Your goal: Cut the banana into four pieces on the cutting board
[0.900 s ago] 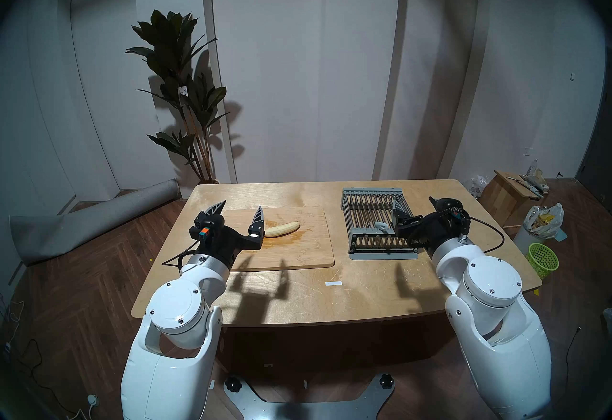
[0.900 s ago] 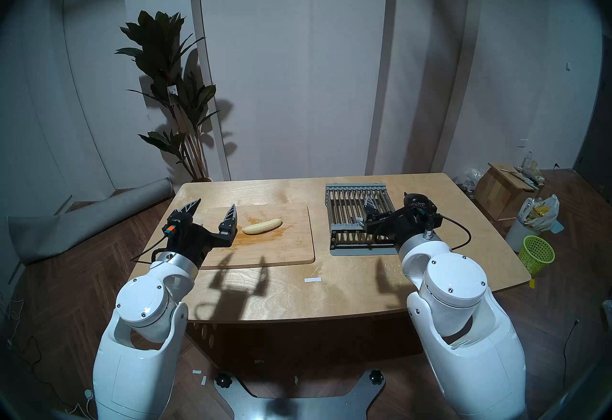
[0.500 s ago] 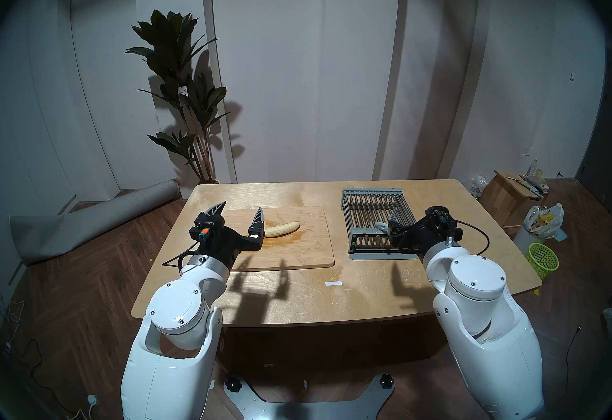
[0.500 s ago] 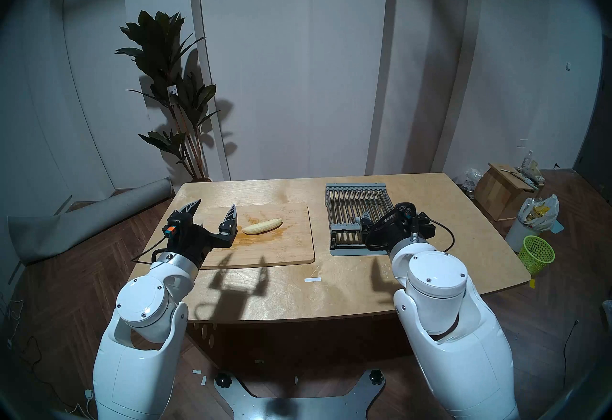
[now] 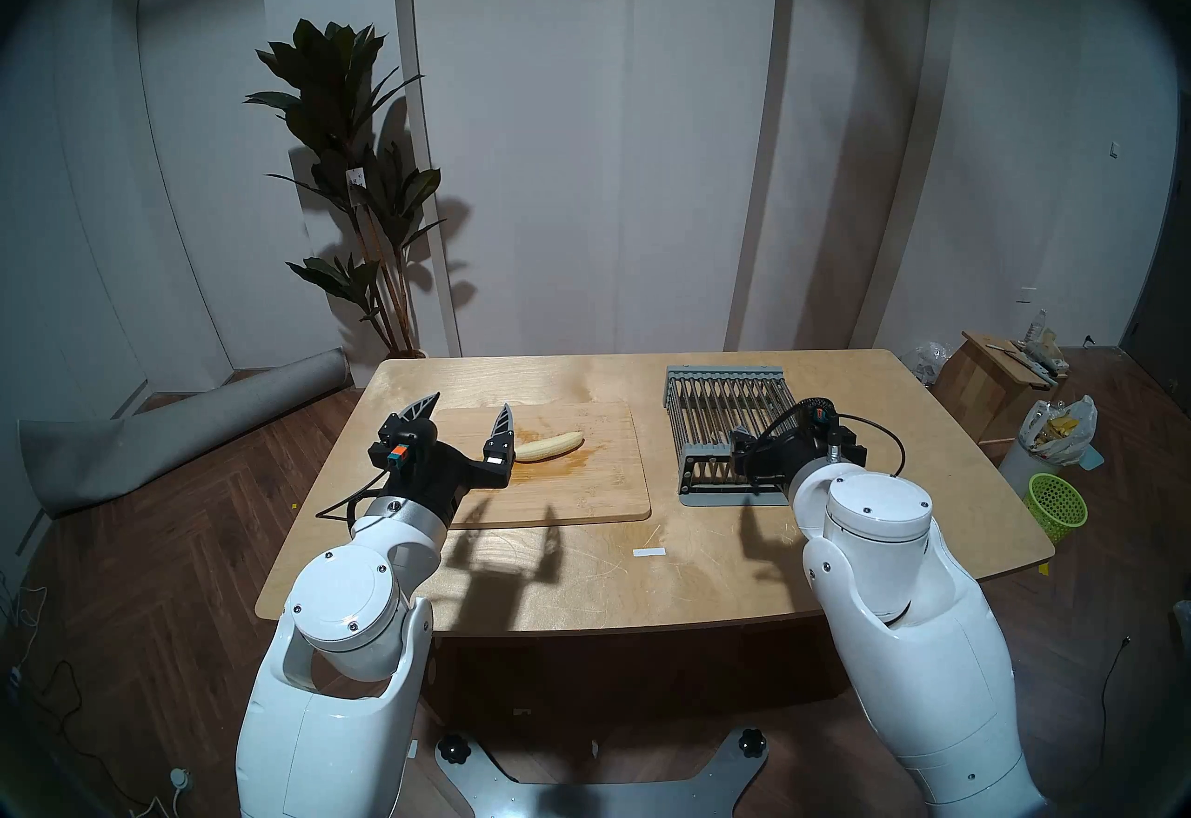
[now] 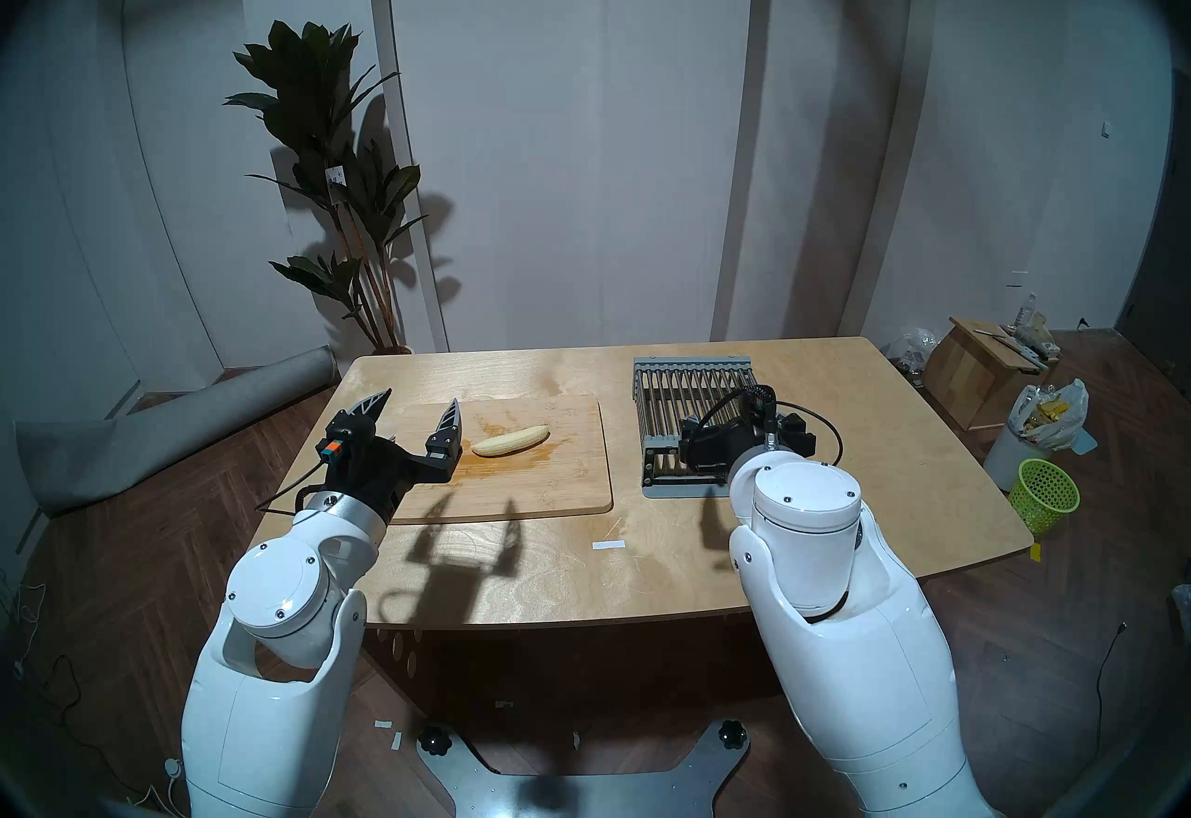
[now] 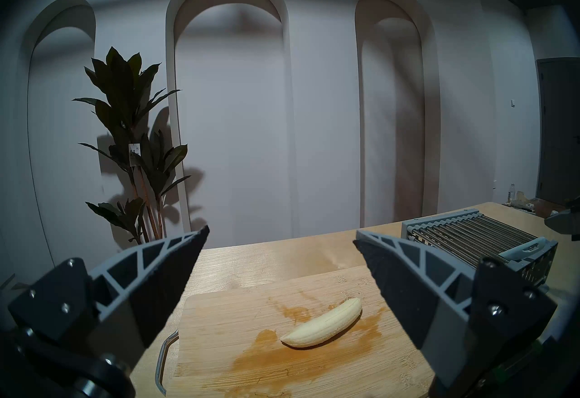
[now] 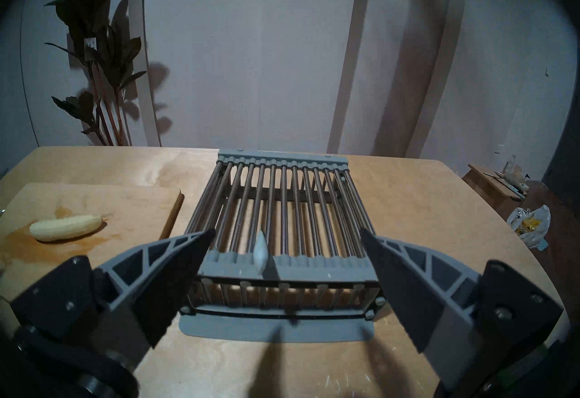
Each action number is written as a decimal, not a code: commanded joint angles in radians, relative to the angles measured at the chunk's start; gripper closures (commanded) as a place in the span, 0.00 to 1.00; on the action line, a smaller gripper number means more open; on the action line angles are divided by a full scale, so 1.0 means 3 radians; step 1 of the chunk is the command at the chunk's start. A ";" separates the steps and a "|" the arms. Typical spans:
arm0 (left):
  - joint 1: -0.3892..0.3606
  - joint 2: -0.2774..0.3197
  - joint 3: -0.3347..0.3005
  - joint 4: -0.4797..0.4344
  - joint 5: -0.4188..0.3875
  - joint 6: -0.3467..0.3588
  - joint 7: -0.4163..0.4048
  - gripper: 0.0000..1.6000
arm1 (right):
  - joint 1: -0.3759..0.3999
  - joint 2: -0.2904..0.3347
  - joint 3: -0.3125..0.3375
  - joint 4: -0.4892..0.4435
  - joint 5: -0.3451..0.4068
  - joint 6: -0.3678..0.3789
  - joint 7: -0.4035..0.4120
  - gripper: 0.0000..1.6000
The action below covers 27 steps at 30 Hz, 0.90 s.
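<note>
right hand shifted left | fingertips hidden in head views

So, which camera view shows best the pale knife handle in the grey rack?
The right wrist view: the pale handle stands central on the grey rack's near rail, unobstructed. The left wrist view shows it small, side-on. In both head views the right arm hides it.
</note>
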<state>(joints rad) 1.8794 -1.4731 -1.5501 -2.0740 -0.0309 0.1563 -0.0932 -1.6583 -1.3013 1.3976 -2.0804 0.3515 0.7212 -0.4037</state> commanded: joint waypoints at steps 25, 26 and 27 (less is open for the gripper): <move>-0.0017 -0.0002 -0.0003 -0.0067 0.0001 -0.0011 -0.0005 0.00 | 0.0509 -0.0672 -0.0035 0.0255 0.0256 0.0417 -0.0788 0.00; -0.0017 -0.0002 -0.0003 -0.0067 0.0001 -0.0011 -0.0005 0.00 | 0.0515 -0.0666 -0.0040 0.0272 0.0254 0.0406 -0.0784 0.00; -0.0017 -0.0002 -0.0003 -0.0067 0.0001 -0.0011 -0.0005 0.00 | 0.0520 -0.0661 -0.0043 0.0286 0.0253 0.0398 -0.0780 0.00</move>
<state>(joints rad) 1.8798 -1.4743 -1.5504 -2.0735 -0.0300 0.1564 -0.0938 -1.5304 -1.4939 1.3871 -1.9967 0.4272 0.8646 -0.6457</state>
